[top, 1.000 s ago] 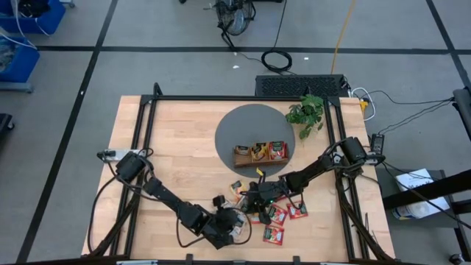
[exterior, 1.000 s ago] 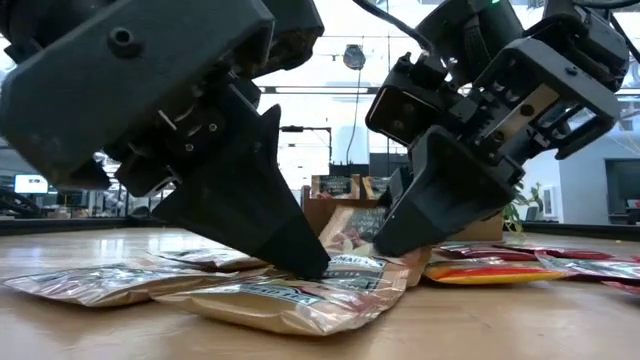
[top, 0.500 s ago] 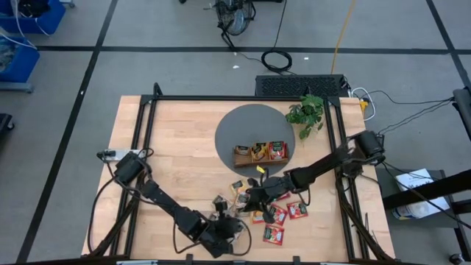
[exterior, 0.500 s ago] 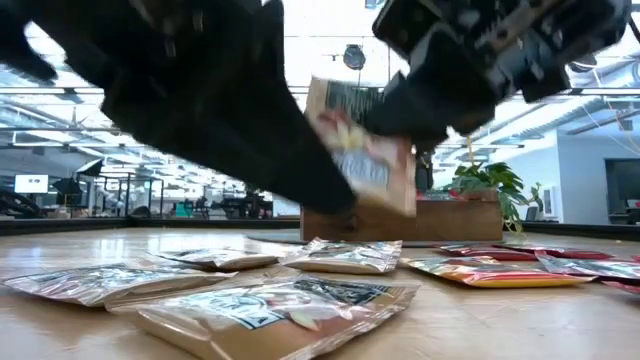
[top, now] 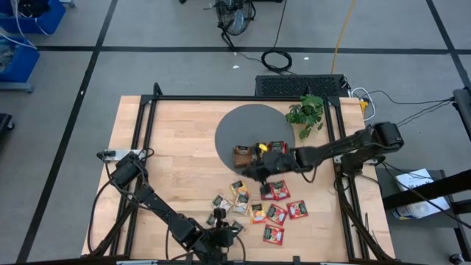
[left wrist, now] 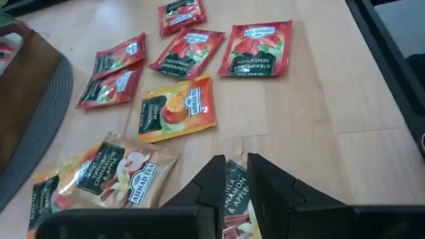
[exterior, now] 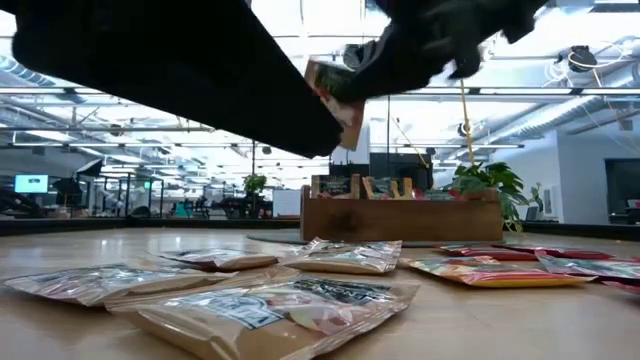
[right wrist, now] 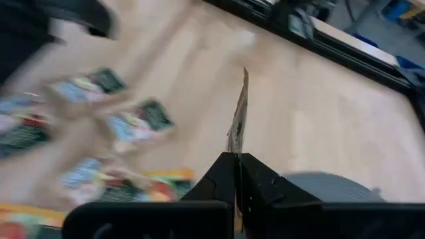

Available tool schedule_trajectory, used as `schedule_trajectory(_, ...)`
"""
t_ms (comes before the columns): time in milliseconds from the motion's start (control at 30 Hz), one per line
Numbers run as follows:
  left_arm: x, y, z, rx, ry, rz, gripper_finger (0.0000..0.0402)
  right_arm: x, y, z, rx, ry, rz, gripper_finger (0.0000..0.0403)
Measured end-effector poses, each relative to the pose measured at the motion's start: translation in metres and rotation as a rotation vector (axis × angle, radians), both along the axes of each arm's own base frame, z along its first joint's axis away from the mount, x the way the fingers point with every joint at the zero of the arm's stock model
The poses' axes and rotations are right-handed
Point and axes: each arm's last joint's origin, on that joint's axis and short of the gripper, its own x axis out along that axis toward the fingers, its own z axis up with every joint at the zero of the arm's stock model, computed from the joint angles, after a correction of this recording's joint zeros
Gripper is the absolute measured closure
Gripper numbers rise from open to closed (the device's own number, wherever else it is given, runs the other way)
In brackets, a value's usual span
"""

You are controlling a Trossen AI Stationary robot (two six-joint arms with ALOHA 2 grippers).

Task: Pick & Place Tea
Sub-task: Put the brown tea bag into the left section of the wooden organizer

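High view shows the right tool (top: 257, 171) out over the edge of the dark round mat (top: 243, 125), just in front of the wooden tray (top: 261, 153), with its fingers pressed together on one beige tea packet (right wrist: 238, 114) that stands on edge between them in the right wrist view. From the low view that packet (exterior: 335, 92) hangs clear above the counter (top: 184, 154), higher than the tray (exterior: 400, 215) behind it. Most of the remaining tea lies loose on the counter in front of the mat: beige packets (top: 237, 190) toward the left, an orange packet (top: 257, 213) in the middle, and red packets (top: 278, 213) toward the right, some touching or overlapping. Some packets stand upright in the tray's compartments. A leafy plant (top: 307, 114) sits beside the mat at the far right. Left tool (top: 221, 234) is low at the near edge of the counter, its fingers (left wrist: 211, 180) a narrow gap apart; through that gap a beige packet (left wrist: 234, 199) shows, and I cannot tell whether it is gripped or merely lying beneath.
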Motion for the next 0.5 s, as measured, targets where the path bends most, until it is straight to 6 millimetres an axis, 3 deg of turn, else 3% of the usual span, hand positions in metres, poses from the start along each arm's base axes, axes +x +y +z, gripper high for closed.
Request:
schedule_trajectory(233,-0.002,0.002,-0.002,-0.001,0.024,0.02,0.0332,0.002,-0.049,-0.005,-0.033,0.039,-0.126,0.0402)
schedule_trajectory(500,-0.004,0.002,-0.003,0.009,0.036,0.018,0.0332,0.002,-0.065,-0.014,-0.044,0.094,-0.091,0.0403)
